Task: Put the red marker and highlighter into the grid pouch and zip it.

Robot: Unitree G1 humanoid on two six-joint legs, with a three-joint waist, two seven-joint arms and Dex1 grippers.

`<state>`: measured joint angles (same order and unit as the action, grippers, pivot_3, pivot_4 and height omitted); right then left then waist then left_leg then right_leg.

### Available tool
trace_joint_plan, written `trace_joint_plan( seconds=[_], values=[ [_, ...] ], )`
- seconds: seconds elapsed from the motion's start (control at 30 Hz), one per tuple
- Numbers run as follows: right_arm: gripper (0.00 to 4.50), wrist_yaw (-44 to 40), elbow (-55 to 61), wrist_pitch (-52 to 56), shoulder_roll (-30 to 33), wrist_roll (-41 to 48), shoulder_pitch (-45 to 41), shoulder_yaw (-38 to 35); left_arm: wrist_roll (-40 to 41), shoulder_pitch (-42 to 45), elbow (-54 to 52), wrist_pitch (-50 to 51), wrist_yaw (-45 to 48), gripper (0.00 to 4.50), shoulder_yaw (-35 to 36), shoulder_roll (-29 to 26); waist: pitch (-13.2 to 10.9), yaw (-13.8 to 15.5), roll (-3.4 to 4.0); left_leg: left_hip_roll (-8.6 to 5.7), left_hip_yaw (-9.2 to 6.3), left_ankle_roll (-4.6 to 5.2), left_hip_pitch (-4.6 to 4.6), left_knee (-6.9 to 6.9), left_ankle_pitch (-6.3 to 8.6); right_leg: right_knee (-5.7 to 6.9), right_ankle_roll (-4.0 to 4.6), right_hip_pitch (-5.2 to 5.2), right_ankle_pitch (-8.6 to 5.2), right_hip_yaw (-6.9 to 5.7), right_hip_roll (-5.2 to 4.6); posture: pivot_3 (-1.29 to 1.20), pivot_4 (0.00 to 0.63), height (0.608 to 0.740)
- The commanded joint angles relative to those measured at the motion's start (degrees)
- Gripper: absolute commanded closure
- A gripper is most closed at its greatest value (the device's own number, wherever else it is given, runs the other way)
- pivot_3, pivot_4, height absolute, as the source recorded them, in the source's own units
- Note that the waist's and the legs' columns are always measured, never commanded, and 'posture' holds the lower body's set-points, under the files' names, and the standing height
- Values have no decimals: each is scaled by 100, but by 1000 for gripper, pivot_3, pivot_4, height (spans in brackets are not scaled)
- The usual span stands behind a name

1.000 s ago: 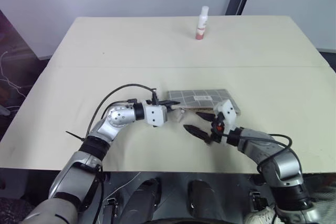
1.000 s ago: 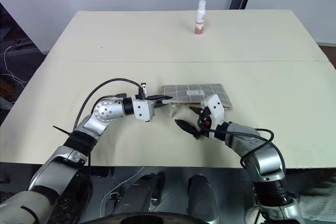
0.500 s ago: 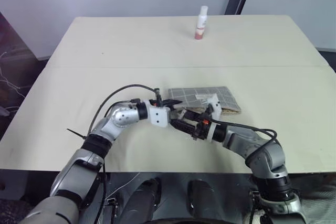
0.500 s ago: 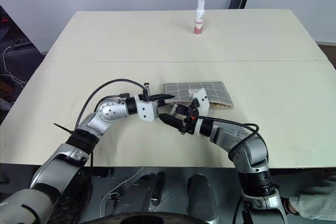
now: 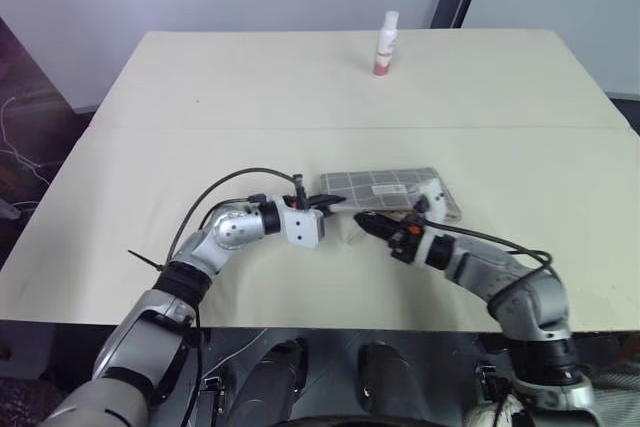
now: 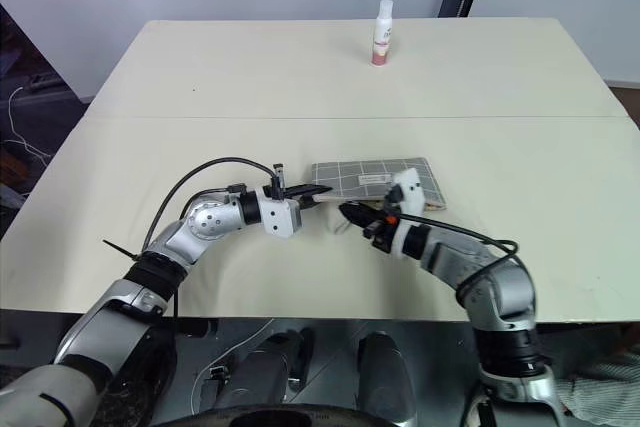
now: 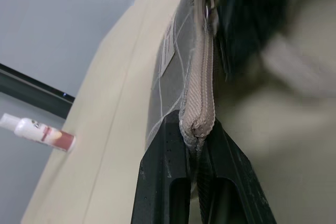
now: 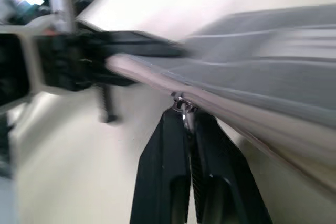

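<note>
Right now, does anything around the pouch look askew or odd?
Nothing stands out. The grid pouch has its near edge held up off the table; the left gripper pinches its zipper end, the right gripper is shut at the metal pull. The white bottle stands upright at the far edge.

Even, soft light is spread over the cream table (image 5: 200,87), faint shadows are cast, and heavy motion blur is seen in the right wrist view.

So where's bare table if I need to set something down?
Bare table lies left of the bottle, and on the right past the pouch. It's crowded at the pouch's near edge, where the left tool and right tool meet.
</note>
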<state>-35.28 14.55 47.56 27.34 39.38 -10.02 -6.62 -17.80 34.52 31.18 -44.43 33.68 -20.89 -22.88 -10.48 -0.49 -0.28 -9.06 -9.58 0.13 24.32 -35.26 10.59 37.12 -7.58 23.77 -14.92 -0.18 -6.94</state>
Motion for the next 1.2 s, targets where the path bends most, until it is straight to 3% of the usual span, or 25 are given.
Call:
trace_joint_plan(
  seconds=[0.03,0.27,0.33,0.37,0.43,0.57,0.63,0.67,0.93,1.2],
  values=[
    [4437,-289,-296,-393,602,-160,73,-684,267,18,2,52,-43,4500,231,-99,0,1,0,0,0,0,0,0,0,0,0,0,0,0,0,0,150,740],
    [4437,-684,-995,-1200,1321,-611,357,-1140,865,-8,89,351,401,4500,268,-61,0,-19,0,2,2,1,-1,-1,0,1,0,-1,0,0,1,0,150,740],
    [4500,-768,-930,-1299,1343,-620,425,-1149,1328,-64,17,706,800,3709,314,16,0,-13,1,2,3,1,-1,-2,0,1,0,-1,0,0,-1,0,150,740],
    [4182,-764,-908,-1325,1334,-627,440,-1154,1526,-97,-45,856,958,3319,340,41,0,-13,1,2,3,1,-1,-3,0,1,0,-2,0,0,0,0,150,740],
    [3464,-793,-775,-1555,1300,-705,487,-1177,1746,-98,-190,1077,889,2266,542,113,0,-10,1,2,3,1,-1,-3,-1,1,0,-2,0,0,-1,0,150,740],
    [1428,-1177,-667,-2089,1517,-919,786,-1254,2137,-171,-535,1500,774,260,1016,42,0,-5,0,2,3,1,0,-6,0,1,-1,-2,0,0,-1,0,150,740],
    [359,-1445,-475,-2056,1622,-710,1018,-1400,2458,-290,-679,1817,946,241,1287,-136,0,-8,1,2,2,1,0,-6,0,0,-1,-3,-1,0,-1,0,150,740],
    [65,-1619,-306,-2104,1672,-611,1160,-1475,2611,-356,-747,1978,1026,241,1431,-246,1,-14,1,2,2,1,-1,-6,0,0,-1,-4,-1,0,-1,0,150,740],
    [65,-2382,772,-2102,1944,-302,2144,-1667,3679,-753,-1141,3708,886,241,2662,-739,1,2,1,8,0,-1,-3,-5,1,0,0,-7,-2,1,2,0,150,740],
    [65,-2006,901,-2334,1598,-773,2187,-1029,3292,-1050,-671,3522,655,241,2944,-846,1,4,1,9,7,-11,-8,-5,7,-7,2,-13,-2,6,-15,0,150,740]
  ],
)
